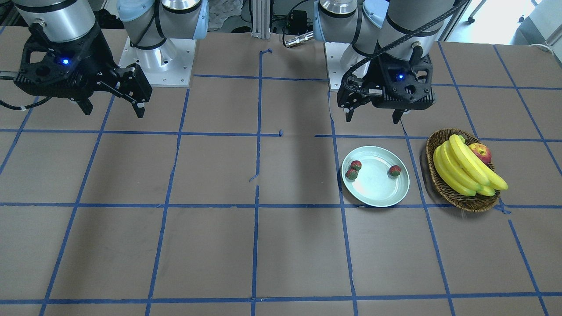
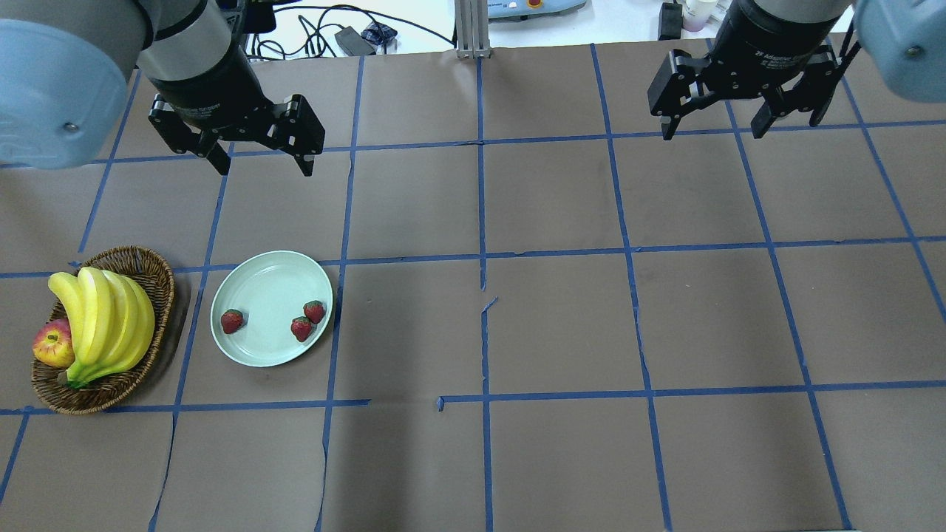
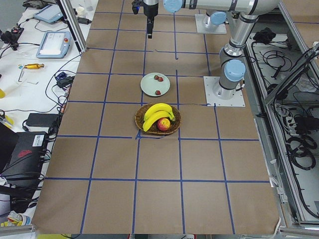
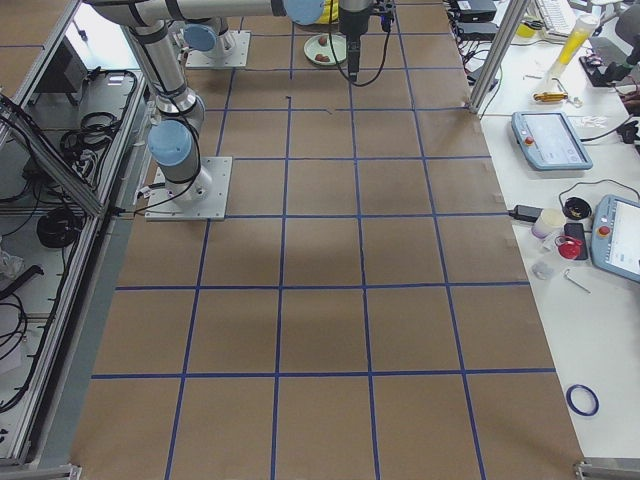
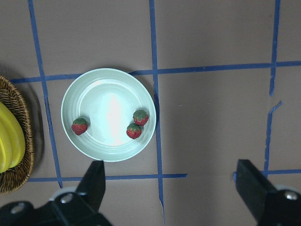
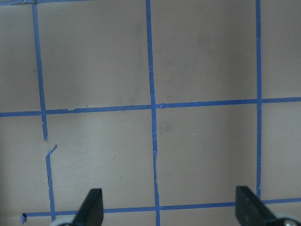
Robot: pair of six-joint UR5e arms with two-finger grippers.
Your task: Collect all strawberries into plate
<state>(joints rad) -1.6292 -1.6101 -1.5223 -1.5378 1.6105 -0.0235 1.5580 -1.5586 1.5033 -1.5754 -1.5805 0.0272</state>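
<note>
Three strawberries lie in the mint-green plate [image 2: 273,277]: one [image 2: 231,321] on its left side and two [image 2: 301,328] [image 2: 315,311] touching on its right side. They also show in the front view [image 1: 356,165] [image 1: 394,170] and in the left wrist view [image 5: 80,126] [image 5: 140,117]. My left gripper [image 2: 262,164] hangs open and empty, high above the table behind the plate. My right gripper [image 2: 715,133] is open and empty, high over the far right of the table.
A brown wicker basket [image 2: 159,277] holding bananas [image 2: 111,318] and an apple [image 2: 52,344] stands left of the plate. The table is brown paper with a grid of blue tape lines [image 2: 482,222].
</note>
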